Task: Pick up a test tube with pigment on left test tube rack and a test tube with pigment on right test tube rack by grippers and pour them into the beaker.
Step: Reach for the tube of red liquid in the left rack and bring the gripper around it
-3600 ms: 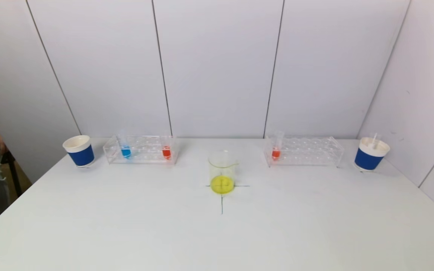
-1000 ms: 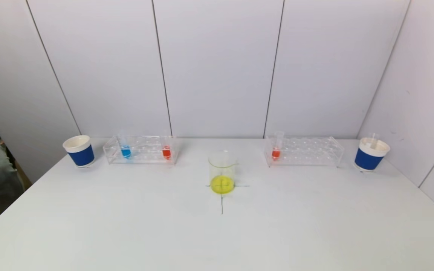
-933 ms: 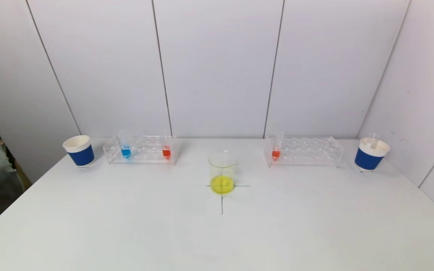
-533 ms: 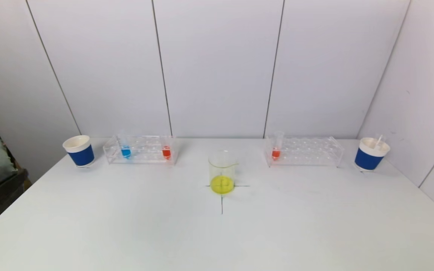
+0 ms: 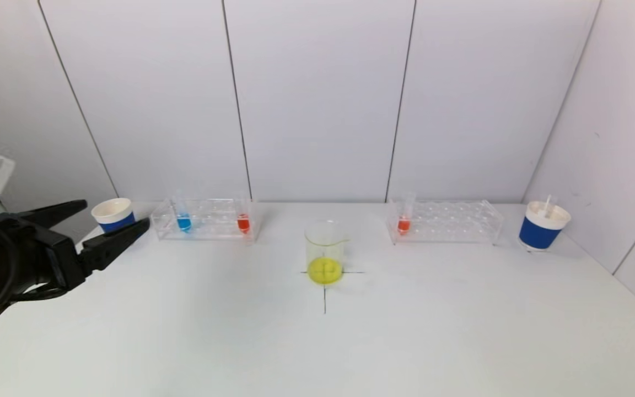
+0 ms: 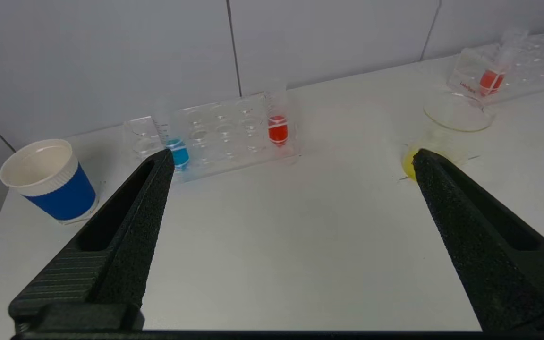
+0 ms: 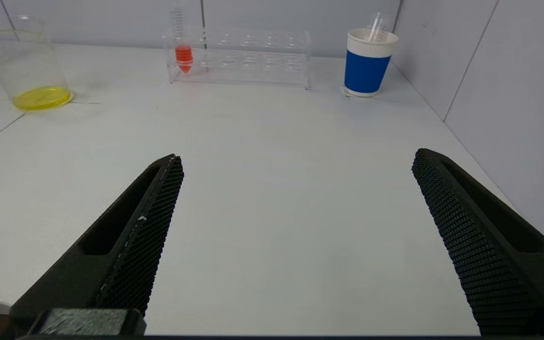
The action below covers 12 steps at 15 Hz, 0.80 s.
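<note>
The black left gripper (image 5: pixel 113 218) is now seen at the left edge of the head view, where only the table edge and a grey shape beyond it were shown in the earlier pictures. Its jaws are spread wide, and part of the blue-and-white paper cup (image 5: pixel 112 214) at the table's left end is covered by one finger. The grey shape is hidden behind the arm.

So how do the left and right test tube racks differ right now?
The left rack holds two filled tubes, a blue tube at its outer end and a red tube at its inner end; the right rack holds just one red-orange tube, at its inner end. The left gripper, open, hangs near the left rack; no gripper is near the right one. Both racks are clear plastic by the back wall.
</note>
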### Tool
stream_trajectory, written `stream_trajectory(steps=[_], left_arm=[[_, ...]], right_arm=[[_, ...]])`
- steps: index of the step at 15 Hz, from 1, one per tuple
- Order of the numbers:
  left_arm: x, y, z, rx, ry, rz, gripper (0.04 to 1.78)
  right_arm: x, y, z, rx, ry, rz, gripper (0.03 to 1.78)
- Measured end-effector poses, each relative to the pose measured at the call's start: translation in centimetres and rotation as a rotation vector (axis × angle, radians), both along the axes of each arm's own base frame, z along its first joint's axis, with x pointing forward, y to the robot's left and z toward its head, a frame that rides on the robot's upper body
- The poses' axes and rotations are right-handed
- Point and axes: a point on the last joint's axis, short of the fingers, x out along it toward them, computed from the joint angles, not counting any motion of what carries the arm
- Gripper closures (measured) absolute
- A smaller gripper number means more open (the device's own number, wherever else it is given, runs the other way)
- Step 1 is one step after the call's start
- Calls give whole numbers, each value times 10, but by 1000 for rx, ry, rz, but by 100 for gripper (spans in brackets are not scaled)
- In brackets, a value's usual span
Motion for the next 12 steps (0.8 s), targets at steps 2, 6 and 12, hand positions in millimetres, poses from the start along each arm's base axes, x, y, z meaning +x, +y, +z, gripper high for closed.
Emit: stream_trajectory(steps=[2,6,12], left_arm=[[27,-1,-13,-1,5,-3,6],[73,-3,-40,-5,-35,-21,6],[117,-13,-79,-10,-90,-64,6]], right_arm=[[0,0,0,0,0,0,5],[0,0,0,0,0,0,5],[0,0,0,0,0,0,5]])
